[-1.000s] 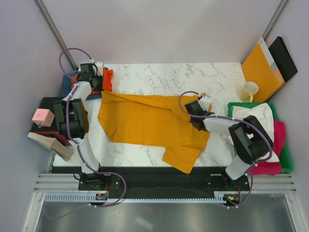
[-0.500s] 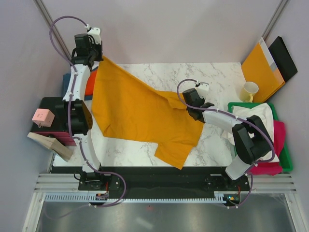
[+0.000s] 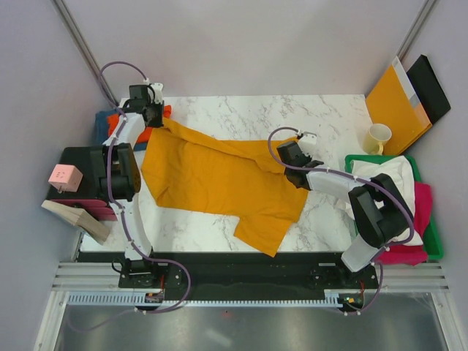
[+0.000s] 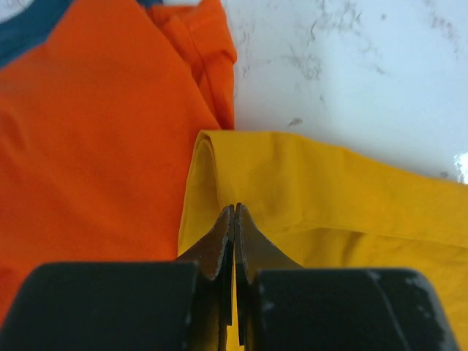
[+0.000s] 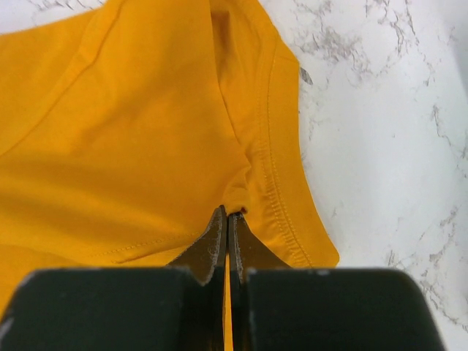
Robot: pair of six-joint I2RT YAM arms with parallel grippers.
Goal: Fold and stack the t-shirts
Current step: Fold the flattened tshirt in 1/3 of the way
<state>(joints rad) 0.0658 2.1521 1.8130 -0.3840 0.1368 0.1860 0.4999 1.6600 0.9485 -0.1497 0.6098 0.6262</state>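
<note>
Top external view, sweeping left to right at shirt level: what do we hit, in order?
pink box → left tool, pinching the shirt's far left corner → mustard-yellow t-shirt → right tool, pinching the shirt's right end → mug

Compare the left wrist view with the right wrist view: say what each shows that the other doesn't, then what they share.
Only the left wrist view shows the orange t-shirt, a strip of teal-blue t-shirt at its far edge, and the left gripper. Only the right wrist view shows the right gripper and a stitched hem. Both show shut fingers pinching the mustard-yellow t-shirt over the marble table.
</note>
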